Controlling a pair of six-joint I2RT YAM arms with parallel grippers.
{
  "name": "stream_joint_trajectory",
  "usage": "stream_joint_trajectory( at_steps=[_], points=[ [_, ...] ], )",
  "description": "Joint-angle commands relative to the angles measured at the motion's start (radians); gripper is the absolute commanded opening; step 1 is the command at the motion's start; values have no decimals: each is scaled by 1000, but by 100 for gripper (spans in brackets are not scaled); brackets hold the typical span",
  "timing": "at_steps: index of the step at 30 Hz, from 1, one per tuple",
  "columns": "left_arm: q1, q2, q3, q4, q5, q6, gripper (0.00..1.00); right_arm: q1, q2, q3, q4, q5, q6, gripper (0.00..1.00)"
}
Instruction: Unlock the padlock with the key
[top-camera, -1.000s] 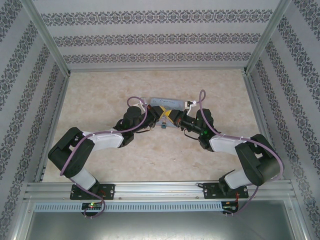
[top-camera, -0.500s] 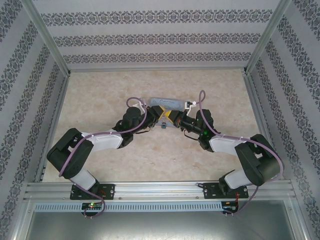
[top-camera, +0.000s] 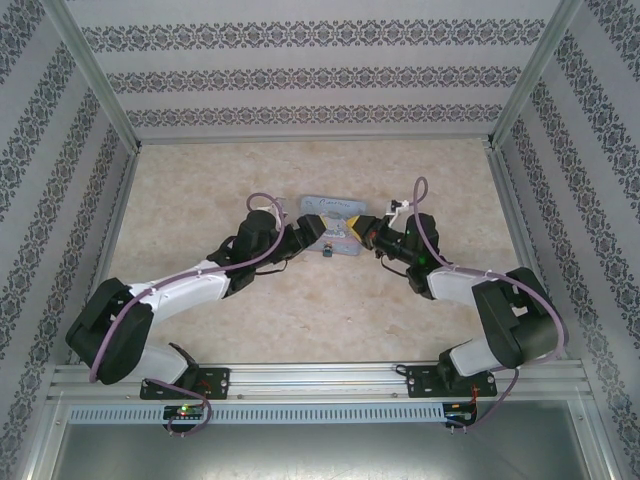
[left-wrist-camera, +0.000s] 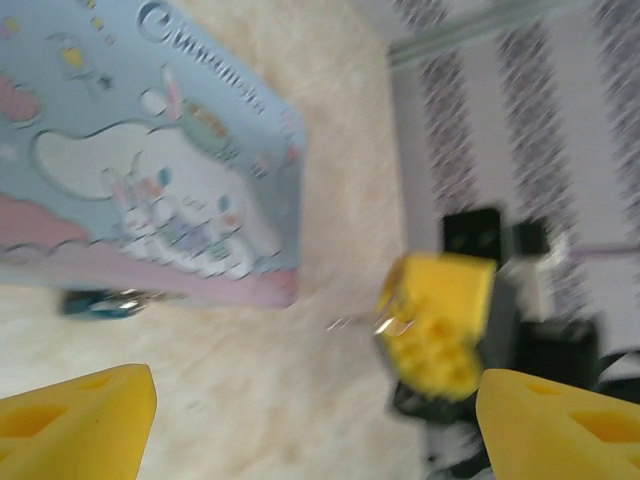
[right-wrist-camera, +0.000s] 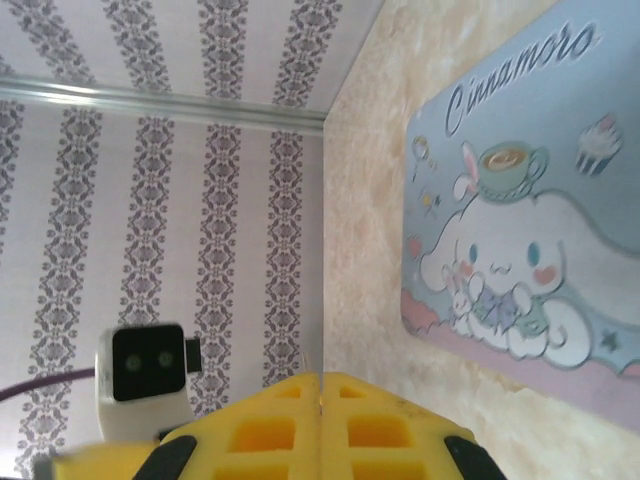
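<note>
The padlock (top-camera: 327, 251), tiny with a dark teal body, lies on the table against the front edge of the light-blue cartoon tin (top-camera: 335, 206). In the left wrist view the padlock (left-wrist-camera: 105, 302) shows blurred below the tin (left-wrist-camera: 150, 170). My left gripper (top-camera: 312, 229) hovers just left of it, its jaws (left-wrist-camera: 315, 390) wide open with nothing between them. My right gripper (top-camera: 359, 228) is over the right part of the tin, shut on the key. The key (left-wrist-camera: 358, 322) sticks out of it as a thin metal sliver pointing toward the padlock. It also shows as a fine tip (right-wrist-camera: 306, 360) above the closed fingers (right-wrist-camera: 400, 420).
Patterned walls and aluminium posts (top-camera: 112, 110) enclose the marbled table (top-camera: 320, 310). Both arms meet at the table's middle, their purple cables (top-camera: 262, 200) looping above the wrists. Open tabletop lies in front of and behind the tin.
My left gripper has opened from shut and its arm has stretched out lower. The right gripper has drawn back a little to the right, still shut on the key. The tin lies as it did before.
</note>
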Motion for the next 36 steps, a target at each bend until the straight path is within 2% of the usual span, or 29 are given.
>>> stream_joint_trajectory(
  at_steps=[1, 4, 8, 19, 36],
  points=[
    [2, 20, 47, -266, 36, 306, 84, -32, 64, 65, 1, -61, -18, 0],
    [-11, 63, 56, -318, 9, 436, 82, -48, 141, 116, 12, -93, -9, 0],
    [-38, 134, 58, -290, 7, 519, 76, -52, 222, 176, 11, -117, -8, 0],
    [-69, 335, 40, -10, -81, 587, 68, -59, 324, 229, 18, -131, -15, 0],
    [-93, 553, 141, 173, -217, 643, 63, -91, 405, 273, 17, -171, -6, 0]
  ],
)
